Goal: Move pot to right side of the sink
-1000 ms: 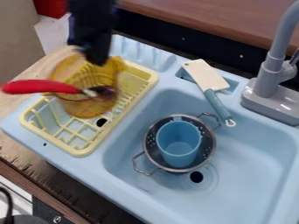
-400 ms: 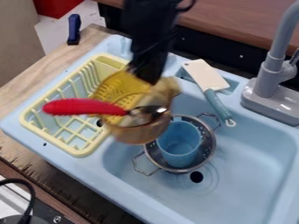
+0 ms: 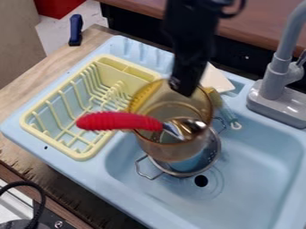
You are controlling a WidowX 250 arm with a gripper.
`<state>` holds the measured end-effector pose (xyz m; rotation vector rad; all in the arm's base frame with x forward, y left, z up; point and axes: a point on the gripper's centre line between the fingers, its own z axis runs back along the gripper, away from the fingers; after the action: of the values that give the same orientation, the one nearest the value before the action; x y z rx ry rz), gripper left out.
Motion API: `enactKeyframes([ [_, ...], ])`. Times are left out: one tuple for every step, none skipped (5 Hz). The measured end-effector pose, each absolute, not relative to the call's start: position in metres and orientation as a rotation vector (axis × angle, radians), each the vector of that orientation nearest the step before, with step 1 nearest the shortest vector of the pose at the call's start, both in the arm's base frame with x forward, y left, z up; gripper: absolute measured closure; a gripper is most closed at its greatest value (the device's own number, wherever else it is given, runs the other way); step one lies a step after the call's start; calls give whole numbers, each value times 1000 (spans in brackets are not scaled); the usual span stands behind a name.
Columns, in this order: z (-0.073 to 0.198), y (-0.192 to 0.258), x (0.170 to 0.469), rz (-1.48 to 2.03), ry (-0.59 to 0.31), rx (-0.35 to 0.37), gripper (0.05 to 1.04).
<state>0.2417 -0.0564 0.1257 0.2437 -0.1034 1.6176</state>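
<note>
Over the blue sink (image 3: pixel 263 170), my hand (image 3: pixel 181 88) is pinching the lifted pot (image 3: pixel 170 152), with lowering by the right edge awaiting me.

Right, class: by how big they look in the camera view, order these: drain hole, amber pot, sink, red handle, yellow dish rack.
Largest to smallest:
sink
yellow dish rack
amber pot
red handle
drain hole

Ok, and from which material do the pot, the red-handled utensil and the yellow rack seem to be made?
The pot looks like smooth, amber plastic, possibly glass: its wall is see-through. The utensil has a ribbed handle, probably plastic or rubber, and a shiny head like polished metal. The rack seems molded plastic, evenly coloured with rounded corners.
</note>
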Motion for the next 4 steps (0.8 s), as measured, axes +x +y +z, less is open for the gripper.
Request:
enactKeyframes([
  [117, -77, 241, 1608, -110, 229, 1027],
  [111, -90, 240, 1616, -120, 212, 1027],
  [102, -102, 238, 1625, -111, 217, 1027],
  [91, -112, 235, 1624, -129, 232, 1027],
])
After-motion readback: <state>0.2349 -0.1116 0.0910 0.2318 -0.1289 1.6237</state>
